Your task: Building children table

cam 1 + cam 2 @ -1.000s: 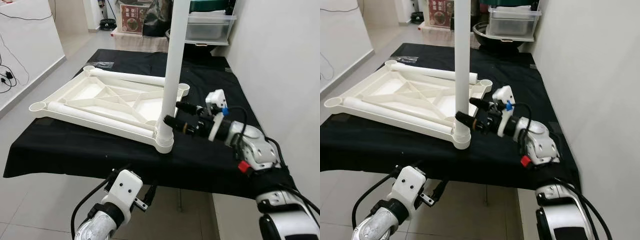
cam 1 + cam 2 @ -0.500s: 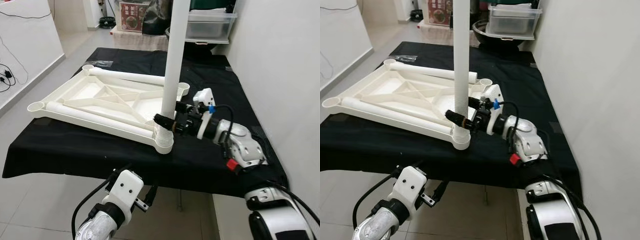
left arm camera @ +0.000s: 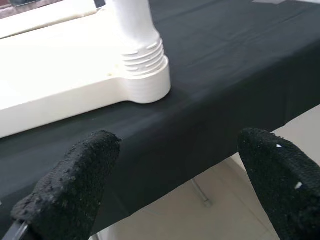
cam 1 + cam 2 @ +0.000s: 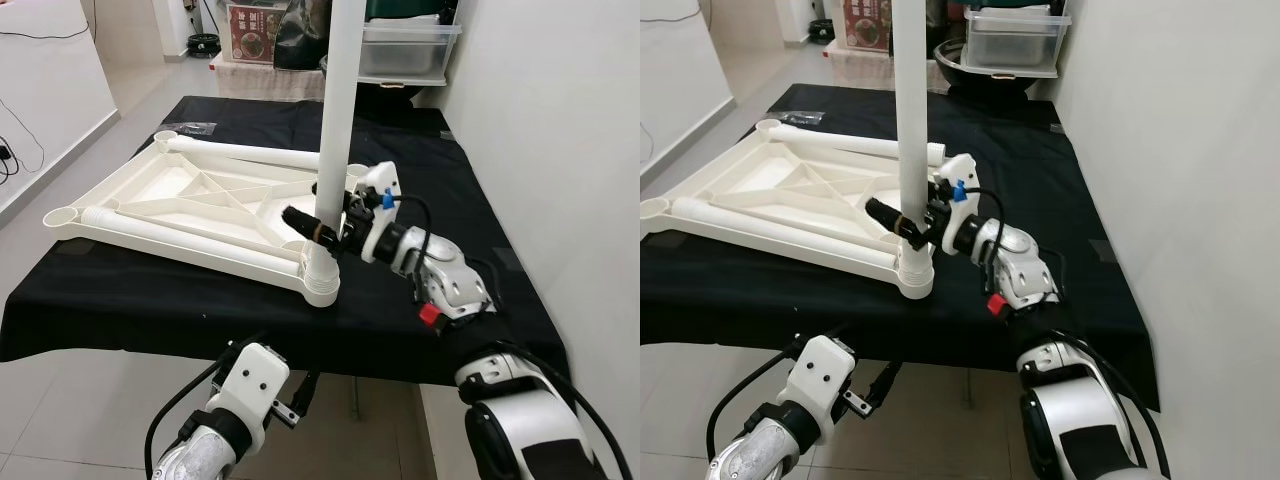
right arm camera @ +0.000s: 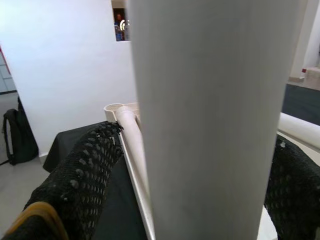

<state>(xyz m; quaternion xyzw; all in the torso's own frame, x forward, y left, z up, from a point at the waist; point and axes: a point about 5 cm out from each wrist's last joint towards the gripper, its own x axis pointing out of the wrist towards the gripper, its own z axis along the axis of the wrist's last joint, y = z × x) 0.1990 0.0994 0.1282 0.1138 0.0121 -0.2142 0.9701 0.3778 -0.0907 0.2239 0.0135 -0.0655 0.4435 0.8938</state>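
Note:
A white children's table top (image 4: pixel 190 195) lies upside down on a black-covered table (image 4: pixel 120 300). One white leg (image 4: pixel 338 110) stands upright in the near right corner socket (image 4: pixel 322 285). Two more legs lie along the top's far edge (image 4: pixel 250 153) and near edge (image 4: pixel 190 235). My right gripper (image 4: pixel 312 222) reaches in from the right, low on the upright leg. It is open, with one finger (image 5: pixel 85 165) on each side of the leg (image 5: pixel 210 125). My left gripper (image 3: pixel 177 145) hangs open below the table's front edge, holding nothing.
A white wall (image 4: pixel 560 120) runs close along the table's right side. Clear plastic boxes (image 4: pixel 405 50) and clutter stand behind the far end. A small plastic bag (image 4: pixel 200 127) lies on the cloth at the far left corner. Tiled floor (image 4: pixel 60 400) lies left and in front.
My right gripper has moved left from beside the upright leg until its fingers straddle it. The left arm has stayed low. The camera has shifted slightly.

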